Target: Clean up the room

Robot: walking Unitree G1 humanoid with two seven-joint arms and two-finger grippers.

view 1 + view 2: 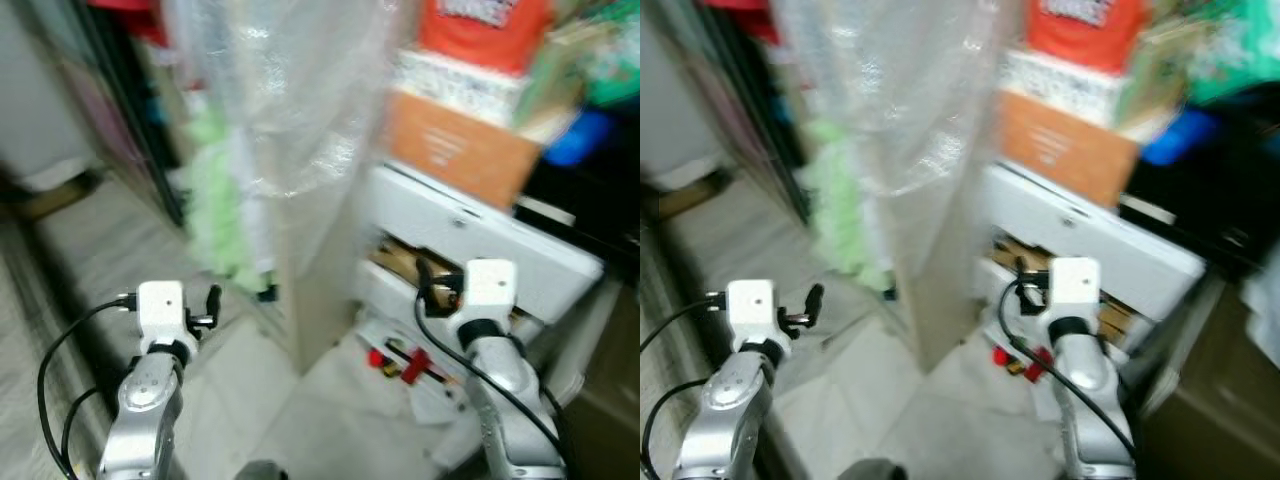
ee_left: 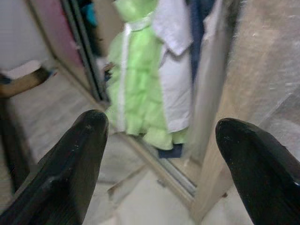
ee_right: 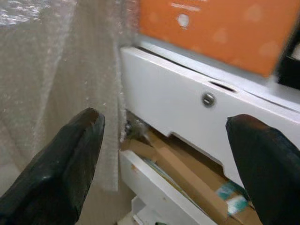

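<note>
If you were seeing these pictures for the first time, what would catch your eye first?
A tall panel wrapped in clear bubble wrap stands in the middle, with a bright green ruffled garment hanging to its left. To the right, an orange box sits on a white drawer unit whose lower drawers hang open, and small red items lie on the floor below.

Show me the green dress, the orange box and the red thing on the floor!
green dress [image 2: 133, 89], left wrist view, its ruffled front.
orange box [image 3: 211, 33], right wrist view, its front face.
red thing [image 1: 413, 366], left eye view, its middle; too blurred to identify.
</note>
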